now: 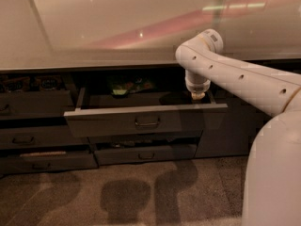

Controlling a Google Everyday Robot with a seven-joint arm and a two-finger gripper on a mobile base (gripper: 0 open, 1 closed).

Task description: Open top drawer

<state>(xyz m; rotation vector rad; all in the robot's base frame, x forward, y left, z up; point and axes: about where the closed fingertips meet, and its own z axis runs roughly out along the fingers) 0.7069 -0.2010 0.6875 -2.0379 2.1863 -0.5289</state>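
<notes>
The tool (196, 97) hangs pointing down at the end of the arm (244, 79), over the right front corner of the top drawer (113, 122). It is together, but whether it touches the drawer's wall cannot be told.

The tabletop (117, 27) spans the whole width above, and its front edge overhangs the cabinet fronts. Open floor (70, 201) runs along the front of the cabinet, crossed by shadows. The robot's body (275, 173) fills the lower right corner, just in front of the plain door (225, 131).

The top drawer stands out toward the camera. Its front is well forward of the neighbouring fronts, and a grey side wall shows at each end. The tool sits behind that front panel, up and to the right of the handle (147, 123) and apart from it.

1 narrower drawer (146, 153) lies beneath, slightly out. 3 short fronts (33, 103) stack at the left. Something green (120, 92) lies at the drawer's back left.
</notes>
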